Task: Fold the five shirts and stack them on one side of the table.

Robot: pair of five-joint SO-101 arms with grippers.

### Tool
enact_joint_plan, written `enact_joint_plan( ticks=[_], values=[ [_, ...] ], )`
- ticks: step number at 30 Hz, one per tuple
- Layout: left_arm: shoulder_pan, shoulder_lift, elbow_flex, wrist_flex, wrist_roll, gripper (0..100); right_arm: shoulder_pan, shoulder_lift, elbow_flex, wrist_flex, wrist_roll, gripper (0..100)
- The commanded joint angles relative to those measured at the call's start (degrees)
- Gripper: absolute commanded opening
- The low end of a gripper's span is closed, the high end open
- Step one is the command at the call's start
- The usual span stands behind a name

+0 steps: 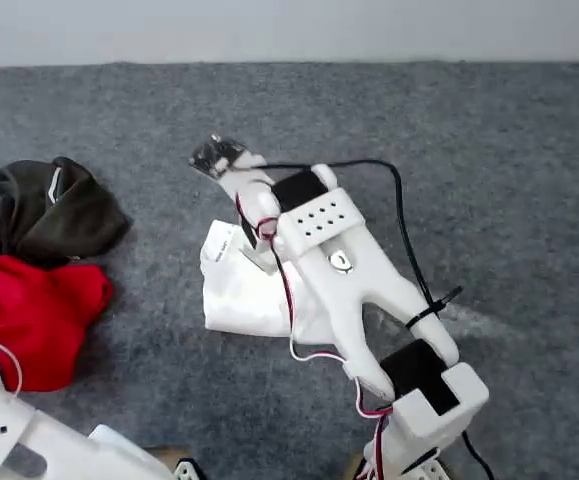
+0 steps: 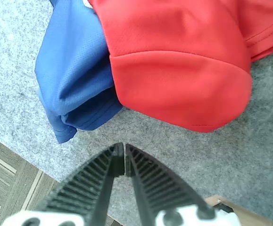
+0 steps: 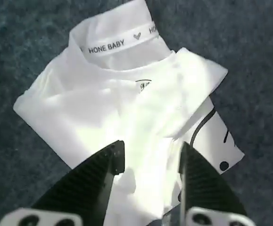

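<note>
- The right gripper [image 3: 150, 153] hangs over the white shirt [image 3: 122, 99] mid-table [image 1: 499, 150], fingers apart.
- The left gripper [image 2: 125, 153], fingers together and empty, sits near the touching red shirt [image 2: 178, 61] and blue shirt [image 2: 70, 70].

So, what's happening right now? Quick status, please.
Left tool shut, empty, beside red shirt and blue shirt. Right tool open above white shirt. Dark shirt crumpled at the side.
</note>
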Motion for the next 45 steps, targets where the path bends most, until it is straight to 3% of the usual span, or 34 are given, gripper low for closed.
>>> enact_joint_plan(
  ticks=[1,4,8,16,20,27,30,36,45],
  values=[
    [0.35,-0.79,-0.13,-0.53,-0.35,2,1.01,0.57,-12.04,7.43,-0.18,28.2],
    [0.35,-0.79,-0.13,-0.62,-0.35,2,4.62,2.68,-16.88,13.41,0.88,19.1],
    [0.35,-0.79,-0.13,-0.44,-0.35,2,10.33,6.73,-17.76,19.03,7.82,0.2],
    [0.26,-0.79,-0.13,-0.44,-0.35,2,19.3,18.59,-17.67,21.85,12.22,1.0],
    [0.26,-0.79,-0.13,-0.44,-0.35,2,14.9,23.78,-17.58,21.93,11.69,1.0],
    [0.26,-0.79,-0.13,-0.44,-0.35,2,-6.29,26.95,-23.03,21.76,6.77,1.0],
    [0.26,-0.79,-0.13,-0.44,-0.35,2,-11.82,26.24,-31.3,22.02,5.89,1.0],
    [0.26,-0.79,-0.13,-0.53,-0.35,2,-10.15,21.41,-40.97,22.02,3.87,1.0],
    [0.26,-0.79,-0.13,-0.7,-0.35,2,3.12,19.47,-31.12,22.11,3.96,1.2]
  ],
)
